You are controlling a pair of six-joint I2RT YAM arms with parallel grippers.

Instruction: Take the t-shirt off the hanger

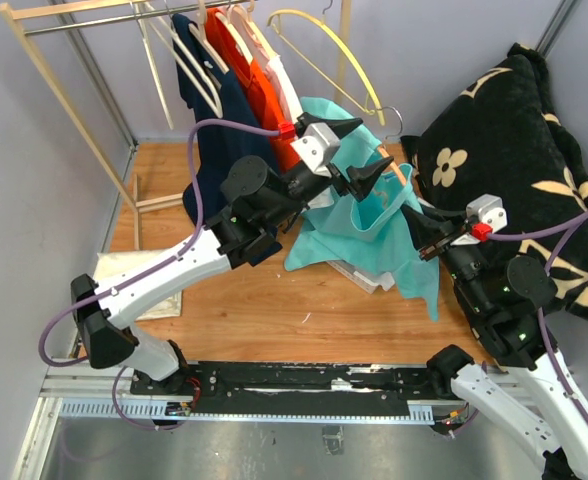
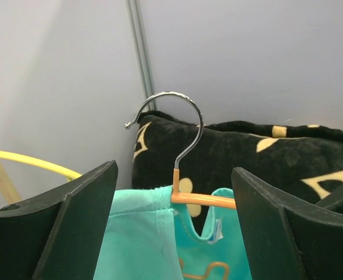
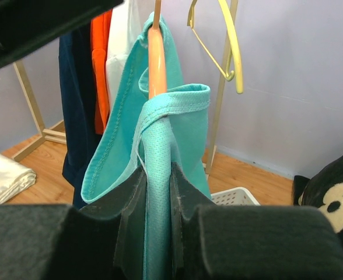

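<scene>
The teal t-shirt [image 1: 359, 235] hangs on an orange hanger [image 1: 401, 172] with a metal hook [image 2: 180, 122], held in the air over the table. My left gripper [image 1: 376, 142] is open; in the left wrist view its fingers [image 2: 72, 221] stand on either side of the hanger's neck [image 2: 176, 184] and the shirt's collar [image 2: 139, 233], touching neither. My right gripper [image 1: 424, 246] is shut on the orange hanger arm [image 3: 156, 64] through the teal shirt's cloth, at the shirt's right shoulder.
A wooden clothes rack [image 1: 44, 70] at the back holds navy [image 1: 209, 110], orange [image 1: 264, 80] and white garments and a yellow hanger [image 1: 334, 50]. A black flower-patterned blanket [image 1: 504, 150] lies at right. A white basket [image 3: 237, 196] sits under the shirt; folded white cloth [image 1: 124, 275] lies at left.
</scene>
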